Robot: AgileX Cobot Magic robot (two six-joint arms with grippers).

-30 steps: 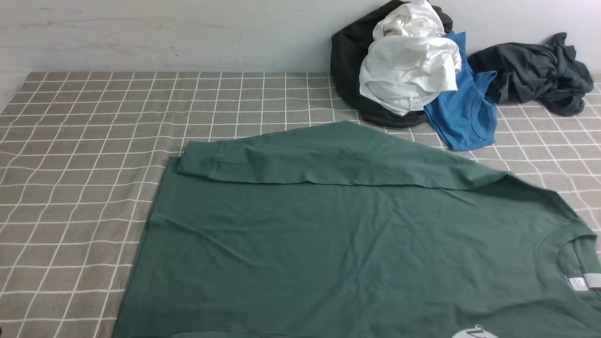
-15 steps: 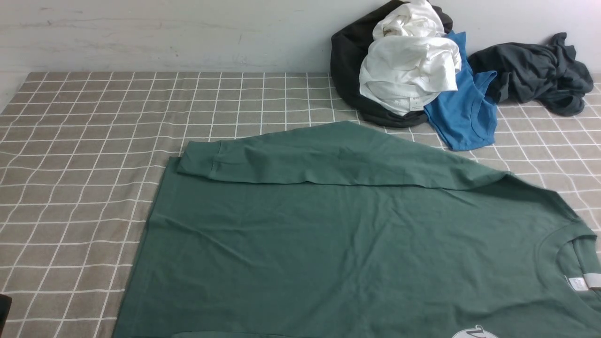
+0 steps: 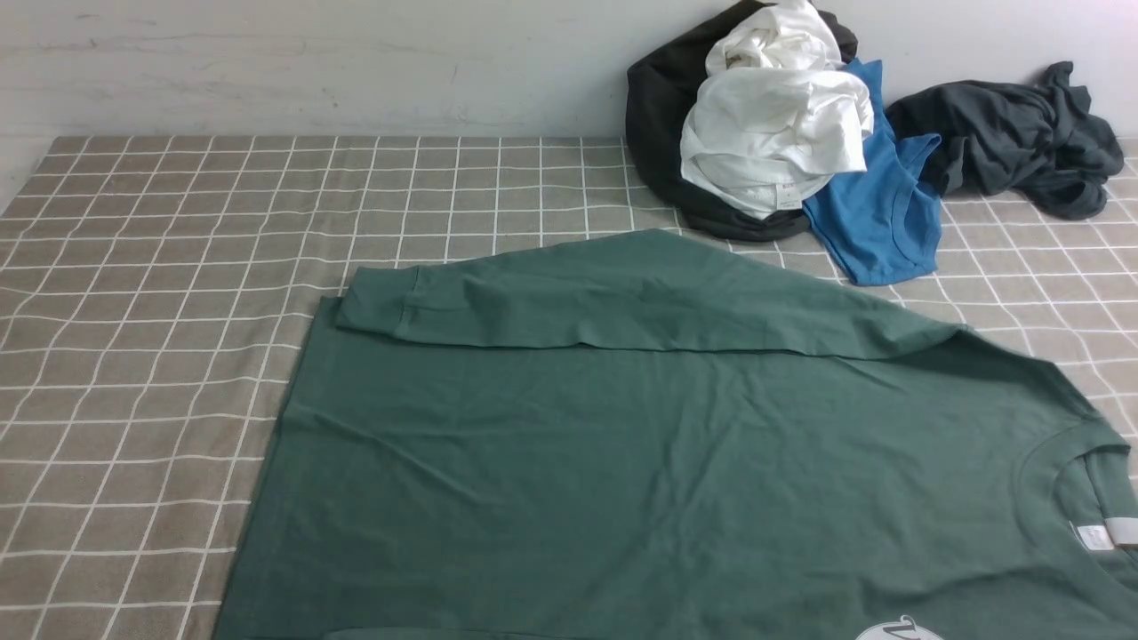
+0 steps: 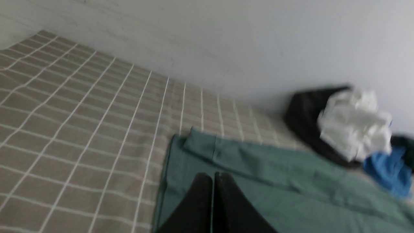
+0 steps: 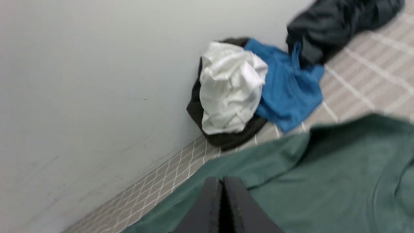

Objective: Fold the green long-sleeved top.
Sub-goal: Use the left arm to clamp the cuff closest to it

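On the checked counter, the green top lay spread flat, filling the near and middle ground of the front view. Its hem lay toward the robot's left and its collar toward the right, where a white label showed inside the neck. One sleeve was folded across the far edge of the body, its cuff ending near the far corner of the hem. The top's near edge ran out of the picture, and a pale printed mark was cut off there.

Against the wall, beyond the top's far shoulder, sat a heap of clothes: a black garment with a crumpled white one on it and a blue one spilling down beside them, its lower tip just beside the folded sleeve. Whether the two touched could not be told. A dark grey garment lay to the heap's right.

Both arms showed only in their own wrist views, each blurred. The left jaws were pressed together with nothing between them, poised above the top near its hem end. The right jaws were likewise closed and empty, above the top near its shoulder, facing the heap by the wall.
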